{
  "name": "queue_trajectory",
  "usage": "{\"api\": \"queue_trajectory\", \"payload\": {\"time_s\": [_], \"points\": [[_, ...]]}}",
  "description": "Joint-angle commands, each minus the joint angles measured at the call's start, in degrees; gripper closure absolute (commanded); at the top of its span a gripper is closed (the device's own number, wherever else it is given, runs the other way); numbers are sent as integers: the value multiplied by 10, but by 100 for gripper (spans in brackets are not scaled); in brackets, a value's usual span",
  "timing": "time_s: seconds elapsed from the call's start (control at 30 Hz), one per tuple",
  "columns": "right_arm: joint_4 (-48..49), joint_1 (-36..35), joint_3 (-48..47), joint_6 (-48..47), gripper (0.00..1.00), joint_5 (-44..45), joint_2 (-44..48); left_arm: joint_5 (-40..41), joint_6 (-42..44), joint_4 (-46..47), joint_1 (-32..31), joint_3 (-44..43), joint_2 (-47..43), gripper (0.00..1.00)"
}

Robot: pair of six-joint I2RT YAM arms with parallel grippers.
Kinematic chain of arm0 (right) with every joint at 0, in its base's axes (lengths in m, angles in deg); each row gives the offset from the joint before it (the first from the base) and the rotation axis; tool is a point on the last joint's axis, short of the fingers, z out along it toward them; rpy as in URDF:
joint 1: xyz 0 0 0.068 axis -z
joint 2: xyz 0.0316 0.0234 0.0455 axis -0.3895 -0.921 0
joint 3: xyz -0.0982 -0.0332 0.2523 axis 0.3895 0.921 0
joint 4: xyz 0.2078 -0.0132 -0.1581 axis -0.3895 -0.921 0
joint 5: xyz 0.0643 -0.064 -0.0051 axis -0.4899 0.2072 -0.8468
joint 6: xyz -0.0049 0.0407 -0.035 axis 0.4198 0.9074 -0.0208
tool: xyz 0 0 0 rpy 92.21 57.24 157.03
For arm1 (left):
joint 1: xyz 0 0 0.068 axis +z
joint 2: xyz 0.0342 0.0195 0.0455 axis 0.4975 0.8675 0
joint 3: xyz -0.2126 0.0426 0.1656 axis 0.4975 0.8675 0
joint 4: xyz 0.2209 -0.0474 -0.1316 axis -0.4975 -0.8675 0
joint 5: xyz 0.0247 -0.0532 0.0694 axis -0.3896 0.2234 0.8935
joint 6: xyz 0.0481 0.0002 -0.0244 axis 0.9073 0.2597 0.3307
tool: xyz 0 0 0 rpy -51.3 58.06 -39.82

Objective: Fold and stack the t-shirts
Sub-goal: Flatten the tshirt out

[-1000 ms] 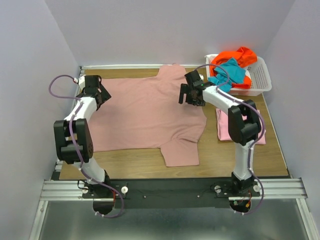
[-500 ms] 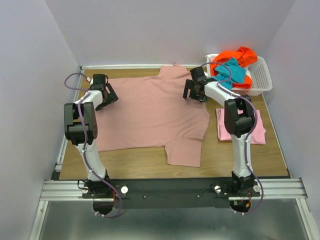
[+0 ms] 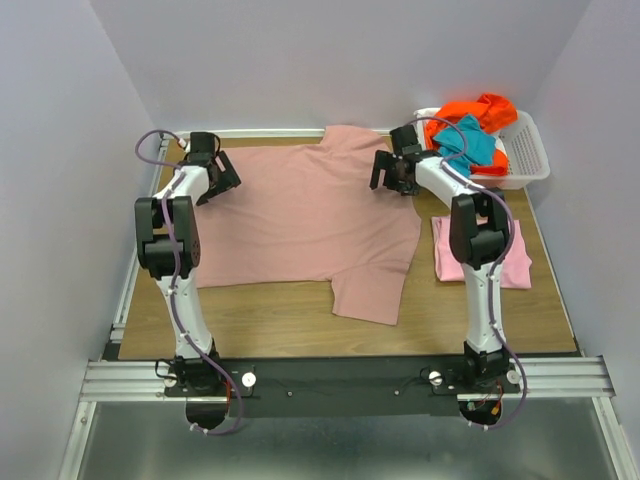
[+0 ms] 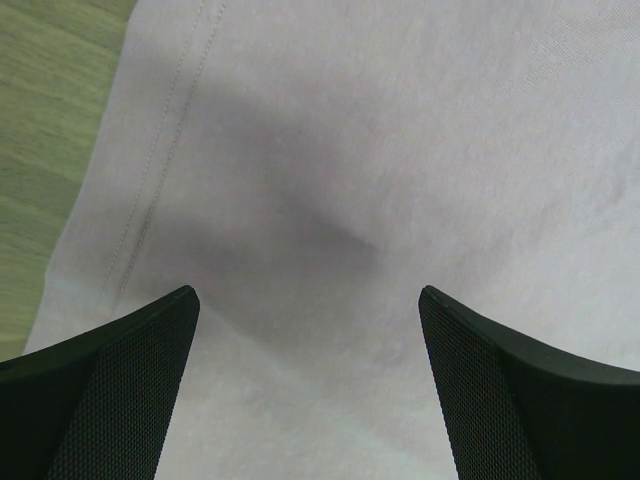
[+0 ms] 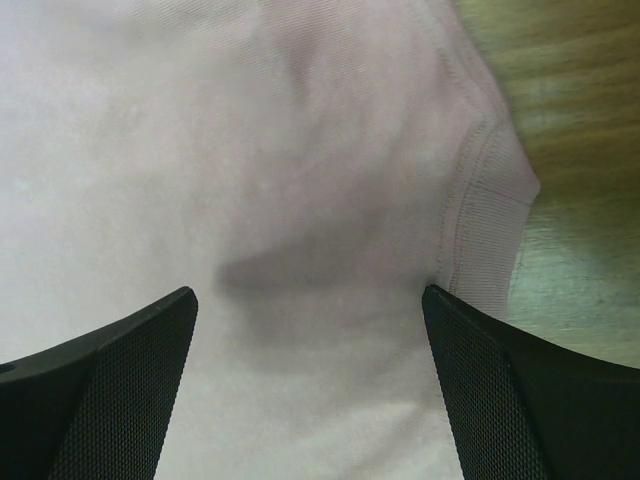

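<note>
Surface of matte wood grain carries a large rose-mauve t-shirt. It is spread flat on its side, one sleeve toward the far edge and one toward the near edge, probably laid out so it can be folded. Beyond the shirt's far right corner sits a white slotted plastic basket. It holds a crumpled orange shirt and a teal shirt, apparently waiting their turn. Just right of the big shirt lies a light pink t-shirt, folded square as the base of a stack. The left gripper hovers with jaws wide over the shirt's far left corner, above soft knit with a double-stitched hem. The right gripper, equally wide and empty, hangs over the far right corner beside a ribbed band.
</note>
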State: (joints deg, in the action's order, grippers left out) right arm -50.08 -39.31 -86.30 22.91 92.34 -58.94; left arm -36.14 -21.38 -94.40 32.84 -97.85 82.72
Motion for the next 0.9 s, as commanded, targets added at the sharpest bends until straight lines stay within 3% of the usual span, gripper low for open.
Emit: {"api": "queue_trajectory", "payload": {"time_s": [0.0,0.23,0.37,0.53,0.7,0.87], "points": [[-8,2,2,-41,0,-65,66,18,-11,-35,-4,18,-69,1],[23,-31,111,-56,0,-93,209,95,-104,-61,-5,210,-296,1],[49,-36,190,-28,0,-102,282,176,-224,-129,0,333,-443,1],[92,-36,327,30,0,-94,389,146,-275,-120,15,489,-595,1],[102,-36,418,49,0,-80,471,140,-312,-104,24,577,-666,1],[102,-36,475,55,0,-54,546,149,-303,-63,41,600,-641,7]]}}
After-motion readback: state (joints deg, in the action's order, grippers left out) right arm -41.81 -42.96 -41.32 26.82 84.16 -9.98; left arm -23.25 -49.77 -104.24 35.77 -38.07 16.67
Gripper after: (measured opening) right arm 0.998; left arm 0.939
